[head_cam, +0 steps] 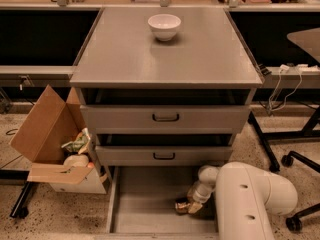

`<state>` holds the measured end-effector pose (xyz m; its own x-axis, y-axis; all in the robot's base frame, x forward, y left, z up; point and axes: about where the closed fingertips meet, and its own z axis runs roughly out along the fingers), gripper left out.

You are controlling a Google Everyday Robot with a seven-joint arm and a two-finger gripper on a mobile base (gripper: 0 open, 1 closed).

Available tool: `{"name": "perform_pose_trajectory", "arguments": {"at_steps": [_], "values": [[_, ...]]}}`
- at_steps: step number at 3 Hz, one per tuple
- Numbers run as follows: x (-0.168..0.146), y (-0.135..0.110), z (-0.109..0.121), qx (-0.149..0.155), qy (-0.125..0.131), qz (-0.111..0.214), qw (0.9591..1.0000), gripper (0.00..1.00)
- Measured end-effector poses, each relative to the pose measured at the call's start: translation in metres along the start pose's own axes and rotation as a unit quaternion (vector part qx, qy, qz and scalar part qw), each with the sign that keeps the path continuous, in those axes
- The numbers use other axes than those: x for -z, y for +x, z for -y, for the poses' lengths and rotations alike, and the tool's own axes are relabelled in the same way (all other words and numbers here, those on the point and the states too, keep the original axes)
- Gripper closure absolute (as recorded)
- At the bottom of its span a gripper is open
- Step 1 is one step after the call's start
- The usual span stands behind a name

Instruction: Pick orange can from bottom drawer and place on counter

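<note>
Grey table (125, 59) atop the cabinet holds a white bowl (164, 26) at its far side. Down in the bottom drawer (145, 204), near right, the gripper (194, 205) sits at the orange can (182, 206); whether it has hold I cannot tell. Best draw it out low, clear of the drawer above (165, 155).

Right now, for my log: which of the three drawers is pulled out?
The bottom drawer: its floor lies exposed, with the tool inside at the orange can; the upper drawers show only their fronts.

The shiny orange can (181, 207) (gold and brown) sits at 4 o'clock in the open bottom drawer (145, 204), right by the pincer (194, 204), below the grey desk (165, 59).
</note>
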<state>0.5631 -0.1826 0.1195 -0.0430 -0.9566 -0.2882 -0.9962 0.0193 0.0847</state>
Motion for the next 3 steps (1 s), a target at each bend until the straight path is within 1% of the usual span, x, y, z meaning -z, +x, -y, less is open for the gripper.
{"name": "perform_pose_trajectory", "arguments": {"at_steps": [1,2,3], "values": [[0.031,-0.002,0.010,0.003,0.047,0.018,0.9987,0.89],[0.109,-0.010,0.017,0.023,0.136,0.038,0.9898,1.00],[0.173,-0.026,-0.017,0.048,0.173,0.054,0.9823,1.00]]}}
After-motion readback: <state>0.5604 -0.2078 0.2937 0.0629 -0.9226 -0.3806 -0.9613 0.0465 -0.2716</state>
